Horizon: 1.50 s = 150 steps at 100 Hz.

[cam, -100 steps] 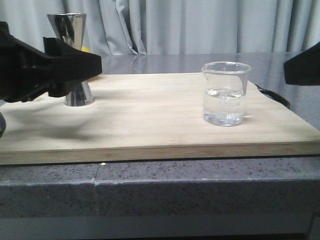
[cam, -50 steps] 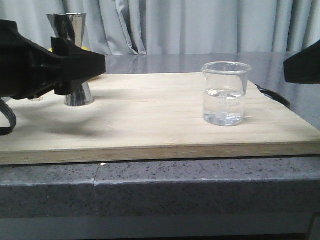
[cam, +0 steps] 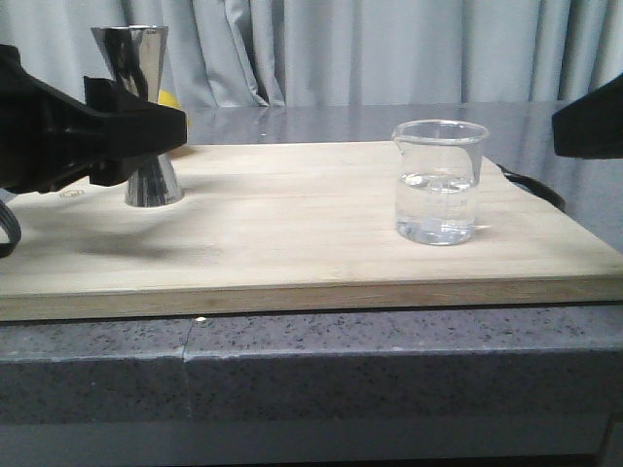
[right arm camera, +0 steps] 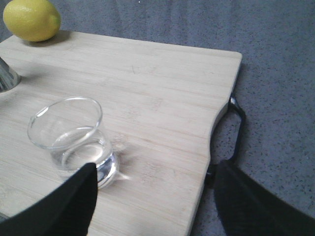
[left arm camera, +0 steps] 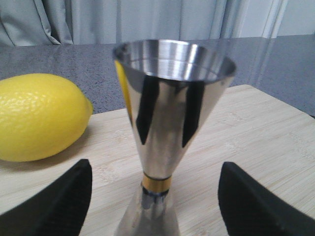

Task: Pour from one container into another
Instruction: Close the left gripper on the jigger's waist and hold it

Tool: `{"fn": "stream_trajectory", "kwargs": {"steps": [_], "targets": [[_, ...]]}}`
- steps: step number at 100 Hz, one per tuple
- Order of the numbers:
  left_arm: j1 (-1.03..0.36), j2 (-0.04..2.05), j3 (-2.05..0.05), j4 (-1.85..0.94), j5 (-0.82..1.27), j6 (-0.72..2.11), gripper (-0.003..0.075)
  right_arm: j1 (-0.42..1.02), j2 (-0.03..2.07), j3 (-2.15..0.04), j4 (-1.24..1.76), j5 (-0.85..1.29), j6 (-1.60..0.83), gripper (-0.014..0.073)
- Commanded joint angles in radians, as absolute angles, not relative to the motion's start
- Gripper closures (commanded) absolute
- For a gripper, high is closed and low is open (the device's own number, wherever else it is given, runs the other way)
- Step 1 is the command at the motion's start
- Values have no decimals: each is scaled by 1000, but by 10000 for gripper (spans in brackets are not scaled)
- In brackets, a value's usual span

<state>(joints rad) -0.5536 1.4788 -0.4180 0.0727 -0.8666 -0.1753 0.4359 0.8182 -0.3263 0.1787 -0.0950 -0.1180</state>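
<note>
beaker (cam: pixel 439 182) markings: faint printed graduation lines, way too blurry to read any numbers
cutting board (cam: pixel 292 243) stamp: small mark near the left edge, can't make it out
readable text: none, honestly

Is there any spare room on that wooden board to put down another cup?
Yes. The widest bare patch of the board lies between the metal jigger and the glass beaker. The front strip is also free. The left rear corner is crowded: the jigger, a lemon and the open left gripper.

Soft, even daylight; faint shadows on the board (cam: pixel 292 224); the jigger (left arm camera: pixel 167 118) slightly blurred.
</note>
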Motion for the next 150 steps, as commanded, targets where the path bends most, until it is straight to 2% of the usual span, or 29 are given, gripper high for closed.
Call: {"fn": "stream_trajectory", "kwargs": {"steps": [1, 44, 85, 128, 135, 150], "targets": [[-552, 1456, -443, 74, -940, -178, 228, 436, 817, -353, 166, -176, -131, 141], [-552, 1517, -511, 83, -904, -178, 228, 436, 817, -353, 166, -176, -131, 141], [-552, 1561, -511, 94, -995, -178, 228, 436, 817, -353, 166, -176, -131, 141], [-552, 1561, -511, 94, -994, -178, 232, 436, 817, -353, 166, -178, -131, 142], [-552, 1561, -511, 94, -994, -178, 267, 436, 817, -353, 166, -178, -131, 142], [-552, 1561, -511, 94, -994, -178, 398, 436, 817, -353, 166, -178, -131, 142]]}}
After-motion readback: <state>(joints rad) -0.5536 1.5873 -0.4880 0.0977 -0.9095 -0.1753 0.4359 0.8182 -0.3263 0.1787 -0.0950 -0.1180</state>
